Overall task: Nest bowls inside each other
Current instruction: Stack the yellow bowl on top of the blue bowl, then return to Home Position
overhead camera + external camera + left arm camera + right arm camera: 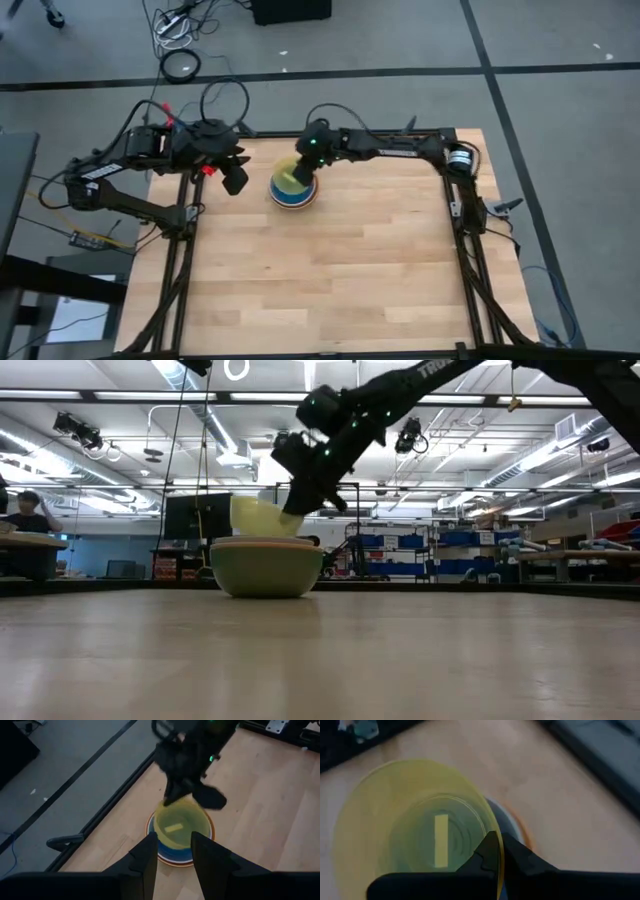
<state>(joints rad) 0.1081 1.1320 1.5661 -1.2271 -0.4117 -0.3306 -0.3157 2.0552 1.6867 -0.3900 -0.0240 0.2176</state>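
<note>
A stack of nested bowls [295,195] stands at the table's far middle. Its outer bowl is sage green [265,570], and orange [150,827] and blue [172,856] rims show inside it. A small see-through yellow bowl [415,830] hangs tilted close above the stack, with my right gripper [502,855] shut on its rim. My left gripper [237,180] waits open just left of the stack, touching nothing. My right gripper holds the yellow bowl by its rim [492,837], one finger inside the bowl and one outside. The fingers slant down at it from the table's far right. The bowl [258,517] is tilted just over the stack's top; whether it touches the stack I cannot tell.
The dark frame rails [185,215] run along the table's left and right sides, and the arm bases sit at the far corners. Bare wood [330,280] fills the near half of the table.
</note>
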